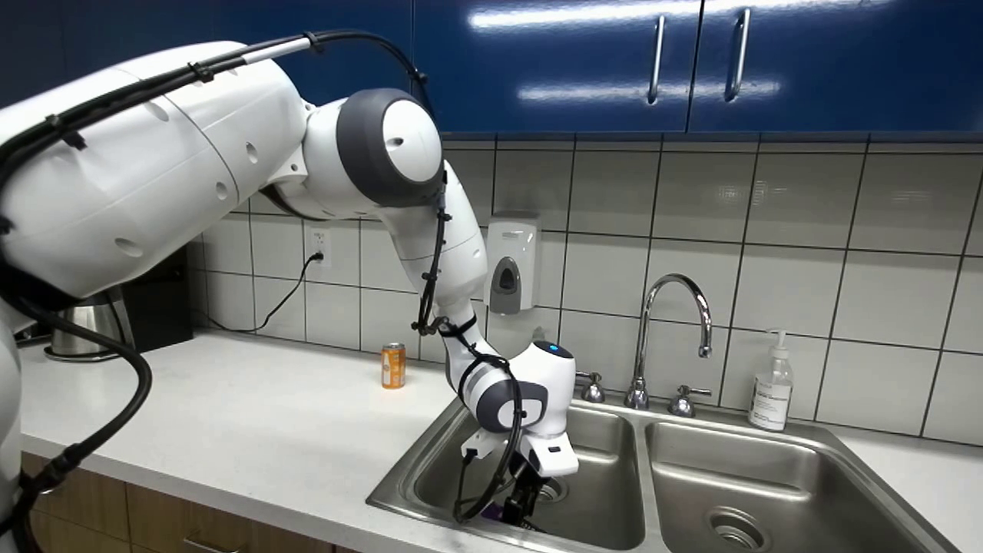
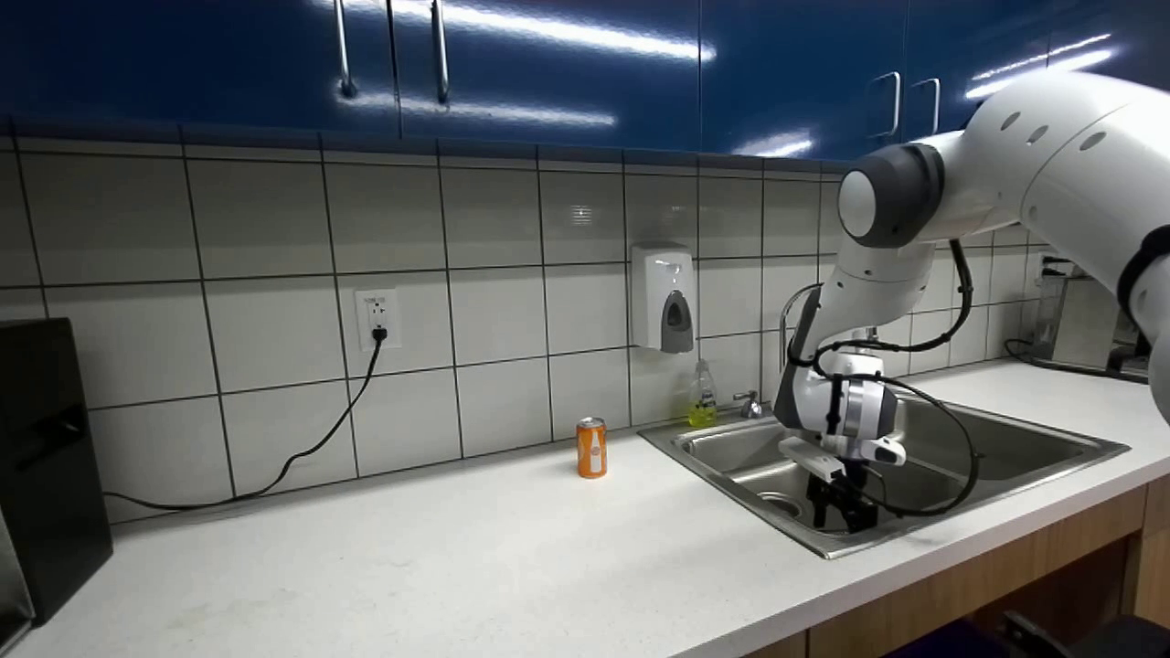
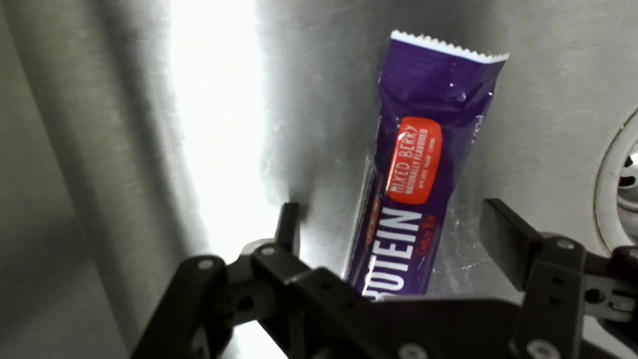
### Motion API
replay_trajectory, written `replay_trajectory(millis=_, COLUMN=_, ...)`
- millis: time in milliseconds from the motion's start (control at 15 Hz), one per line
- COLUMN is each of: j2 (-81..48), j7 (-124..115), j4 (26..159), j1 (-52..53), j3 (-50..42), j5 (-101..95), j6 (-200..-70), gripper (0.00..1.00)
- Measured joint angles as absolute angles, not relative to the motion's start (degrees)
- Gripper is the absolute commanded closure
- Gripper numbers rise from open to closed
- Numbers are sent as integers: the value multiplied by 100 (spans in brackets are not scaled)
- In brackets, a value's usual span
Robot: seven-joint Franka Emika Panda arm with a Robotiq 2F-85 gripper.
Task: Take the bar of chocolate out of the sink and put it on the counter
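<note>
The protein bar, in a purple wrapper with a red label and white lettering, lies flat in the sink [image 3: 319, 109] in the wrist view. Its near end is hidden behind my gripper. My gripper [image 3: 394, 219] is open, with one finger on each side of the bar and a gap to it on both sides. In an exterior view my gripper [image 1: 522, 499] is down in the near-left basin of the steel sink [image 1: 645, 484], beside a bit of purple wrapper [image 1: 491, 511]. The off-white counter [image 1: 230, 415] runs left of the sink.
An orange can [image 1: 393, 365] stands on the counter near the wall; it also shows in an exterior view [image 2: 592, 448]. A chrome faucet [image 1: 637, 393] and a soap bottle [image 1: 771, 392] stand behind the sink. A drain [image 3: 610, 194] is to the bar's right. A wall dispenser [image 1: 512, 261] hangs behind the arm.
</note>
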State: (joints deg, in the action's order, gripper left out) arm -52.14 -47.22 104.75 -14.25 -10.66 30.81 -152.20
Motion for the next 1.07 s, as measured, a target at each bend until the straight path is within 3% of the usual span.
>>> replay_trajectory(millis=467, j2=-5290, j7=-4725, j4=10344, j1=-1424, j3=-1067, j5=3081, j6=-15197, gripper=87)
replay_trajectory(millis=1067, j2=-5301, j7=-4728, j4=10273, j1=-1418, j3=-1067, j5=3079, j6=-15188, gripper=90)
